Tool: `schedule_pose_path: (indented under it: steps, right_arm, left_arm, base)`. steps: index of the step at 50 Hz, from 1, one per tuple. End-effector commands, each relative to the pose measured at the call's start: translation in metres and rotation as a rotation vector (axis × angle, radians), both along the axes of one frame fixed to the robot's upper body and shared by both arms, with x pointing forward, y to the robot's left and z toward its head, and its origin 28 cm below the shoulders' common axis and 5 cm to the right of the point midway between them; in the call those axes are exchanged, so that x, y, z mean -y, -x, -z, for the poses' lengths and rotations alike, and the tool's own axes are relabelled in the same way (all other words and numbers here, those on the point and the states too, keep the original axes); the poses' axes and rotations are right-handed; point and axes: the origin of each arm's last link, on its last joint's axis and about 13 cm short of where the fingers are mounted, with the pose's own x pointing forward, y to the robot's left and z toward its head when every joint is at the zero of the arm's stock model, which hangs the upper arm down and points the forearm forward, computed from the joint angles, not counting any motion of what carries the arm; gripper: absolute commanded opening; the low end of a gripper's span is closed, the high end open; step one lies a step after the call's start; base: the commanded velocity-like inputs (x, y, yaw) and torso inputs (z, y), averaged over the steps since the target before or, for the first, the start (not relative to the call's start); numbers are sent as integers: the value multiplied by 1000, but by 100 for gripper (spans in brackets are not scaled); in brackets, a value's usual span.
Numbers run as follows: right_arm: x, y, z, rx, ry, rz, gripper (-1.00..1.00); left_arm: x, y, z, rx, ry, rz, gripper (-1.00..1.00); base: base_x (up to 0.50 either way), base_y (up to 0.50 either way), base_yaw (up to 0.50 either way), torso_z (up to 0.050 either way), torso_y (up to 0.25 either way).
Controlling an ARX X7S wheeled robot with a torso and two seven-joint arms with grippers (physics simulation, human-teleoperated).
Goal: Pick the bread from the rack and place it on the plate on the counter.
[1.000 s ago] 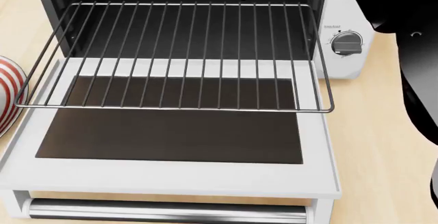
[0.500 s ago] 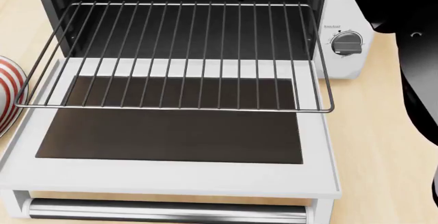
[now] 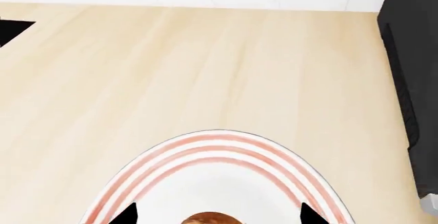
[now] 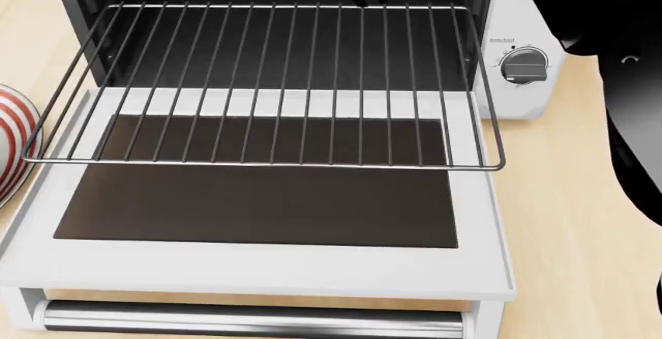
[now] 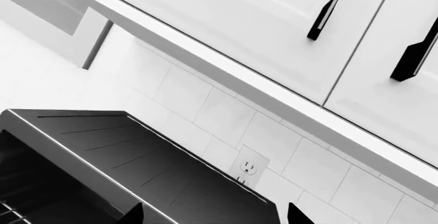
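The bread (image 3: 208, 219) is a golden-brown bun; only its top shows, lying on the red-and-white striped plate (image 3: 219, 152) on the beige counter (image 3: 137, 80). My left gripper (image 3: 217, 215) hovers over the plate with its fingertips (image 3: 130, 215) wide apart on either side of the bread, with gaps on both sides. The plate's rim (image 4: 11, 137) shows at the far left of the head view. The grey wire rack (image 4: 279, 83) is pulled out of the toaster oven and bare. My right gripper (image 5: 213, 215) is open and empty, raised above the oven's dark top (image 5: 137, 157).
The oven's glass door (image 4: 259, 199) lies folded down toward me under the rack. A control knob (image 4: 522, 66) is on the oven's white right panel. My black right arm (image 4: 621, 83) fills the right edge. The wall has an outlet (image 5: 247, 167), with cabinets above it.
Almost nothing has changed. The right arm and the dark shape at the oven's top have shifted very slightly. The rack and plate are still.
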Motion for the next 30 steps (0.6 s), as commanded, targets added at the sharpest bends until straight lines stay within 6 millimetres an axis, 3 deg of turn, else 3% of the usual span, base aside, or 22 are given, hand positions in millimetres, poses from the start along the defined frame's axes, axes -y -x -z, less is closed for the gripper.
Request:
schedule_pose_path:
  steps: [1,13,30]
  right_arm:
    - [1,0,1,-3,-1,0,100]
    - [-1,1,0,-1,2,-6,100]
    - [-1,-1,4,-6,2,-13,100]
  left_arm:
    - [6,17,-28,97,-27,50,100]
    - [8,39,-52,178,-54,71,100]
    - [15,69,-65,281,-118,88,100]
  base:
    - [0,0,0,0,0]
    - [0,0,0,0,0]
    - [0,0,0,0,0]
